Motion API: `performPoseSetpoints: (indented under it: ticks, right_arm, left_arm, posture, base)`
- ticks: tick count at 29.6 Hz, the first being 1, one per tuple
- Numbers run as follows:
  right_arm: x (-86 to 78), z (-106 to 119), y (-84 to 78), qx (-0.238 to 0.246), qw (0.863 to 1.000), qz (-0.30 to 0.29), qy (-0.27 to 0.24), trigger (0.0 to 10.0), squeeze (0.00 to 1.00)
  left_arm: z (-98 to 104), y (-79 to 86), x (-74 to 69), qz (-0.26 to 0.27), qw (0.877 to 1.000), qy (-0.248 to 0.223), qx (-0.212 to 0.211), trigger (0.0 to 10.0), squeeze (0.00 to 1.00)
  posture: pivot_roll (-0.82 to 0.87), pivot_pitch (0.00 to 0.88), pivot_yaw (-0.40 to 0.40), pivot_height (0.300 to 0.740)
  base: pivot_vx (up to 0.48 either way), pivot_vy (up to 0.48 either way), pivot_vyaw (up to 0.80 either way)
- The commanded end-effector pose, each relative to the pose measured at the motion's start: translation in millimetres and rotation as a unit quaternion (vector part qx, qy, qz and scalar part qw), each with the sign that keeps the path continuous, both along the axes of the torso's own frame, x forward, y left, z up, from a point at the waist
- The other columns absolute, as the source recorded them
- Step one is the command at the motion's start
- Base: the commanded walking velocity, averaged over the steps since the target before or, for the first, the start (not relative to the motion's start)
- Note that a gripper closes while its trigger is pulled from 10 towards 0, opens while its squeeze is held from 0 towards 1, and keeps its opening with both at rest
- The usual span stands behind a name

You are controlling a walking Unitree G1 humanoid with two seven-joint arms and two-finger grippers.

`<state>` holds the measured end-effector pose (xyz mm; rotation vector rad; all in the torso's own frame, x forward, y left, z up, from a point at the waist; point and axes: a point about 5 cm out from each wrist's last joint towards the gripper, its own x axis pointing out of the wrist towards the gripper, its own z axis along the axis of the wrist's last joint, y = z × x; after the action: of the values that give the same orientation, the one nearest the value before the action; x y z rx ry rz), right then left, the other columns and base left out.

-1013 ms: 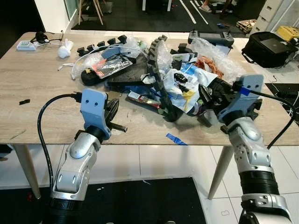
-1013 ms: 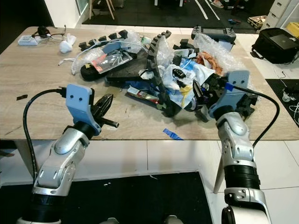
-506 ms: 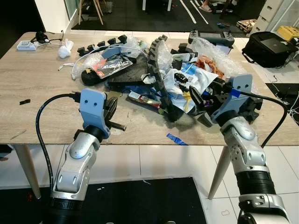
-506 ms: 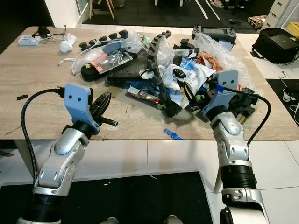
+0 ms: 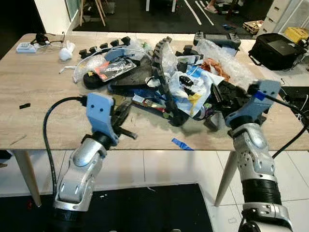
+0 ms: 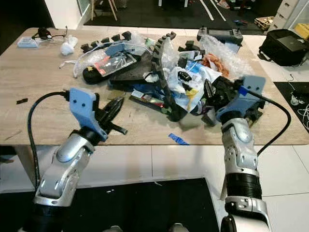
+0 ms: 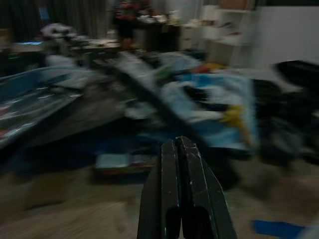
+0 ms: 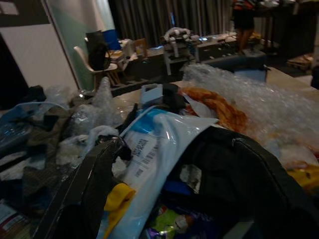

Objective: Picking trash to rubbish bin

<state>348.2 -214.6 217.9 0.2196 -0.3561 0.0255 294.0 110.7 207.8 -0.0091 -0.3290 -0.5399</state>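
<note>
Left eye view showed a wooden table [image 5: 43, 92] with a big pile of trash [image 5: 169, 77] in the middle. In the pile were clear bubble wrap [image 5: 227, 60], a white and blue plastic bag [image 5: 195, 84], a long black cable chain [image 5: 161, 72] standing on its edge, and a black foam block [image 5: 123, 77]. A small blue scrap [image 5: 182, 144] lay alone near the front edge of the table.

The right gripper [image 5: 219, 99] was at the right side of the pile. Its two black fingers [image 8: 89, 184] were spread wide apart, one on each side of the white and blue plastic bag, holding nothing tight.

The left gripper [image 5: 123, 113] hung over the table just in front of the pile. Its fingers [image 7: 182, 194] were pressed together with nothing between them.

A black bag [image 5: 277, 48] sat on the floor past the table.
</note>
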Motion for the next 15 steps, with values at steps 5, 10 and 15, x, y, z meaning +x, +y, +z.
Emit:
performPoseSetpoints:
  ticks: [5,10,15]
  right_arm:
    - [1.7,-21.3,-5.2,0.009,0.998,-0.025,0.061,10.0,0.0]
    - [12.0,-34.0,-8.9,0.055,0.993,-0.029,0.097,10.0,0.0]
    - [18.3,-32.8,-4.7,0.068,0.993,-0.011,0.096,10.0,0.0]
  left_arm:
    - [-7.8,-10.2,-6.9,-0.045,0.999,0.021,-0.001,10.0,0.0]
    - [-6.3,-16.5,-5.6,-0.065,0.998,0.009,0.025,10.0,0.0]
    - [-0.8,-17.4,-4.7,-0.077,0.997,0.007,0.02,10.0,0.0]
  posture:
    - [0.0,0.144,-0.04,0.74]
    - [0.01,0.171,-0.041,0.74]
    - [0.01,0.188,-0.03,0.74]
  base:
    - [0.0,0.0,0.0]
    - [0.0,0.0,0.0]
    - [0.0,0.0,0.0]
